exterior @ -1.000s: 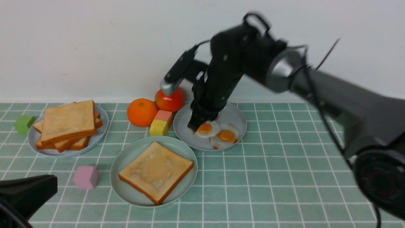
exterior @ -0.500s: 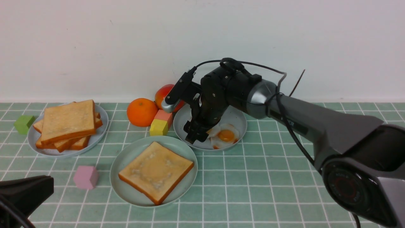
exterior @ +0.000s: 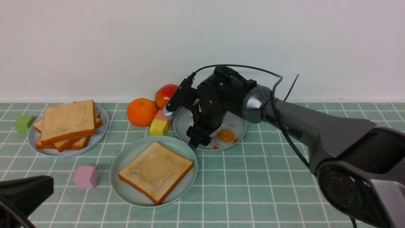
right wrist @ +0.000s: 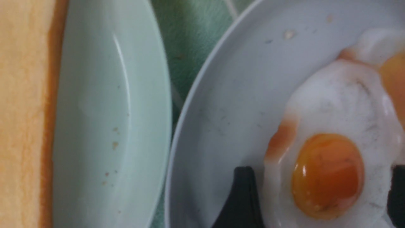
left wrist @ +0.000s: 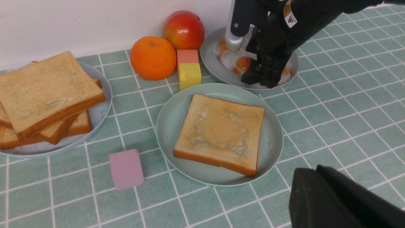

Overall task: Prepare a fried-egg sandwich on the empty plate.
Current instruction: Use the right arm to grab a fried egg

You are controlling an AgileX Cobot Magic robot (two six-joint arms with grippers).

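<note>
The fried egg [right wrist: 332,148] lies on the far grey-blue plate [exterior: 235,118], between the wide-apart jaws of the right gripper [exterior: 197,141]. One toast slice [exterior: 155,171] lies on the mint plate [exterior: 126,155], just nearer. The left gripper [left wrist: 313,183], near left, has its jaws together.

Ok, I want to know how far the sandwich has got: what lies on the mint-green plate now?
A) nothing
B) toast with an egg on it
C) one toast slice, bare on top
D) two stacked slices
C: the mint-green plate holds a single toast slice with nothing on it; the fried egg lies on the grey plate.
</note>
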